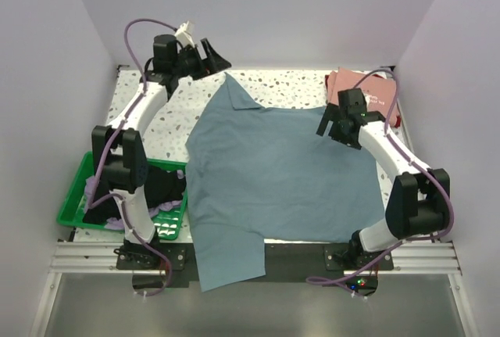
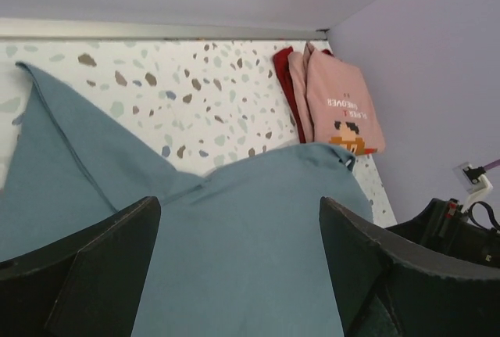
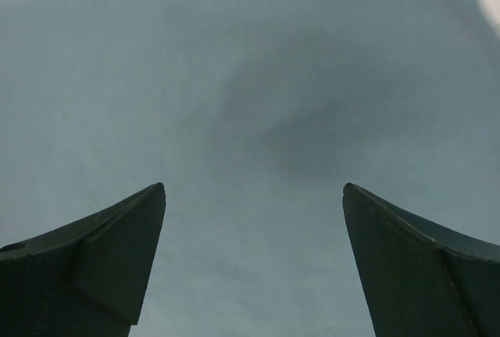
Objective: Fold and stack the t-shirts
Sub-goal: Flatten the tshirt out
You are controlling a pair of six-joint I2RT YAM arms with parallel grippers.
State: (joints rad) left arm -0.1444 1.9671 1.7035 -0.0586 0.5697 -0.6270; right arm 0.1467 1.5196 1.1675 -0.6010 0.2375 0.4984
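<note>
Speckled tabletop (image 1: 172, 127) carries the grey-blue t-shirt (image 1: 281, 177), spread flat mid-table. Your left gripper (image 1: 209, 57) and right gripper (image 1: 337, 127) both stand open, holding nothing. Expect limp, light cloth; pinch sleeve or hem corners.

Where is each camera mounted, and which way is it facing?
Top external: above and behind the bases, looking down on the table and grey-blue t-shirt; left arm and right arm show.
Left wrist: far left, looking across that shirt to the pink t-shirt; its own fingers below.
Right wrist: close over the shirt, facing down; its own fingers below.
Shared: all three see the grey-blue t-shirt.
</note>
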